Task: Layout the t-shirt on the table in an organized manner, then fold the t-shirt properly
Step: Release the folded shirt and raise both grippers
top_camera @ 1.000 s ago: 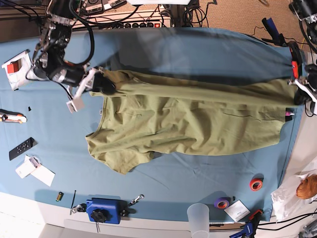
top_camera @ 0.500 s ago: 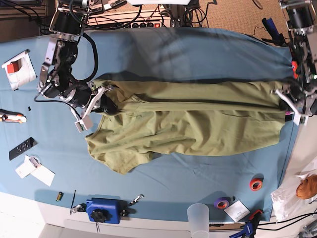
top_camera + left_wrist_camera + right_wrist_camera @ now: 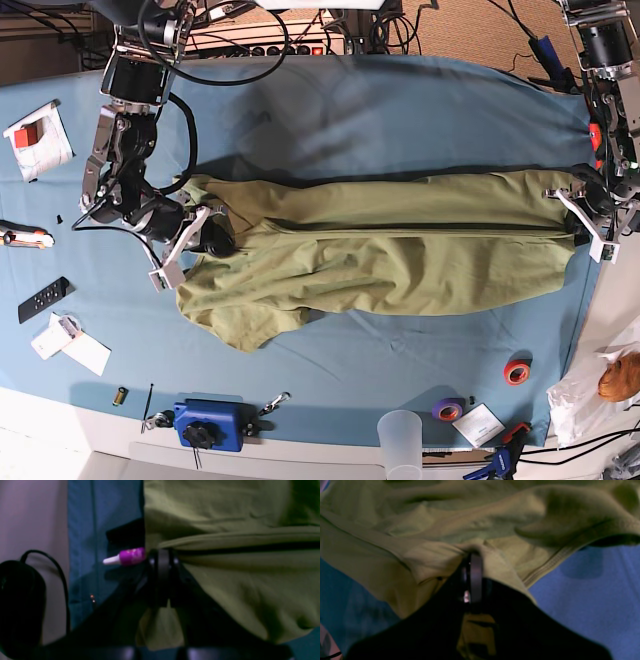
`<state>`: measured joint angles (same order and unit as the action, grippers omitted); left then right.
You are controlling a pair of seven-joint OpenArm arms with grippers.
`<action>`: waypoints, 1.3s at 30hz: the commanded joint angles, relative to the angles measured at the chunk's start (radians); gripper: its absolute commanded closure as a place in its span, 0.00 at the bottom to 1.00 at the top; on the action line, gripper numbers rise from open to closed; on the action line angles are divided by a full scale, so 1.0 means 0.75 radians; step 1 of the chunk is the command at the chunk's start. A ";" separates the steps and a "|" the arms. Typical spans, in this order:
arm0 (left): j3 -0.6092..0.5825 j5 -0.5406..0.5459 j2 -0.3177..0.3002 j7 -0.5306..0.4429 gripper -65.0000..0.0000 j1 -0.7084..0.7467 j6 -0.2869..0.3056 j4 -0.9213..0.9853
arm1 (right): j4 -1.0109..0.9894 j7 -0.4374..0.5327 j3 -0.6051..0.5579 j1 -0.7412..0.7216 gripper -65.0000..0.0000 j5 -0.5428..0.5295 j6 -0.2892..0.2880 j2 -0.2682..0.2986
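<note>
The olive-green t-shirt point(image 3: 390, 250) lies stretched lengthwise across the teal table point(image 3: 400, 100), its far edge doubled over the body. In the base view my right gripper point(image 3: 214, 240) is at the shirt's left end, by the collar and sleeve. The right wrist view shows that gripper point(image 3: 472, 558) shut on a pinch of t-shirt point(image 3: 470, 522) fabric. My left gripper point(image 3: 580, 224) is at the shirt's right end near the table edge. Seen from the left wrist, this gripper point(image 3: 162, 555) is shut on the folded hem of the t-shirt point(image 3: 237, 580).
A purple-and-white pen-like thing point(image 3: 126, 557) lies right beside my left gripper. A white box point(image 3: 38, 140), a remote point(image 3: 43, 299) and papers point(image 3: 72, 345) sit at the left. Along the near edge are a blue clamp block point(image 3: 210, 424), a plastic cup point(image 3: 402, 440), and red point(image 3: 517, 372) and purple point(image 3: 448, 408) tape rolls.
Both grippers have moved toward the near side of the table, carrying the shirt's far edge with them. The shirt now lies narrower, folded over lengthwise.
</note>
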<state>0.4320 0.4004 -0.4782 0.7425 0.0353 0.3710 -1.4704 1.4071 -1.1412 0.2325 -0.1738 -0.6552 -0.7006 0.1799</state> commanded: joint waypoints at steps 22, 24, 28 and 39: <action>0.376 0.452 -0.035 0.403 0.63 -0.021 0.084 -0.184 | 0.027 -0.093 0.007 -0.212 0.73 -0.277 0.003 0.023; 0.477 0.574 -0.035 0.504 0.63 -0.011 0.169 -0.184 | 0.046 -0.128 0.008 -0.210 0.73 -0.333 0.003 0.035; 0.620 0.773 -0.036 0.556 0.63 0.067 0.232 -0.184 | 0.126 -0.197 0.081 -0.204 0.73 -0.388 0.003 0.045; 0.632 0.885 0.051 0.555 0.63 0.372 0.311 -0.184 | 0.176 -0.340 0.414 0.013 0.73 -0.408 0.003 0.091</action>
<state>0.8993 1.0389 -0.4210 1.1721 0.3176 0.6003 -1.5925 1.5234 -1.4147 0.5396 -0.1413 -0.9382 -0.6968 0.2302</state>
